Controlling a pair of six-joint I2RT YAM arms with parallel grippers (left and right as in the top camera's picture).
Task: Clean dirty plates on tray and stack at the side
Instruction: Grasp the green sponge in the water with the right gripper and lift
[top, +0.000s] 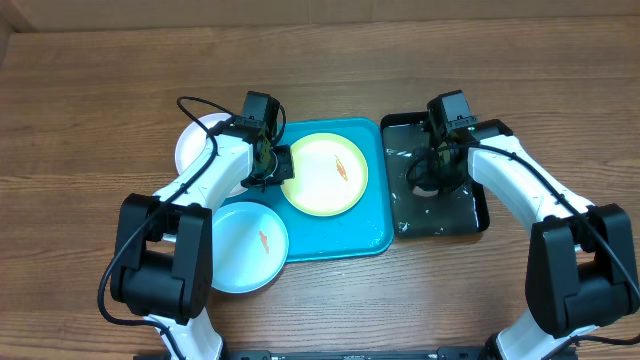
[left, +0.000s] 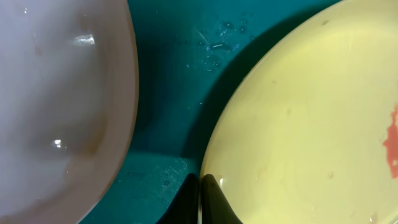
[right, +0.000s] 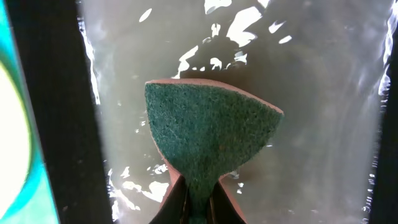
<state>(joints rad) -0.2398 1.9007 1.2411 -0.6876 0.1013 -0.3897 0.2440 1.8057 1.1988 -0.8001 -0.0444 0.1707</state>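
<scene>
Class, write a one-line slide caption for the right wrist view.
The right gripper clamps a green scouring sponge over the wet black tray.

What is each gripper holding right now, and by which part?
The right gripper pinches the green-faced sponge by its near edge, above the black tray. The left gripper seems to pinch the yellow-green plate at its rim.

Overhead: the whole surface (top: 90, 100) is seen straight down from high up.
Left wrist: the tray (left: 174, 93) is seen from very near.
Right wrist: the black tray (right: 59, 124) is seen from very near.
Shared: the yellow-green plate (top: 325, 175) is seen overhead and by the left wrist.
</scene>
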